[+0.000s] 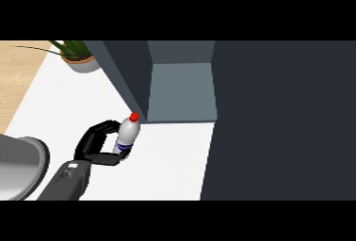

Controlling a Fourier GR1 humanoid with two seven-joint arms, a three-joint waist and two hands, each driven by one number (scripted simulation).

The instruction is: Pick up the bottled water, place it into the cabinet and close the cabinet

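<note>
The water bottle (126, 135) is white with a red cap and a blue band low on its body. It stands nearly upright, cap tipped toward the cabinet (179, 89). That dark grey cabinet is open, its pale grey inside showing, just beyond the cap.

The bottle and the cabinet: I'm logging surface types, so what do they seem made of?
The bottle, held in the left hand, looks like white plastic with a red cap and blue band. The cabinet looks like matt grey painted board, flat and without shine. Both are guesses from looks.
</note>
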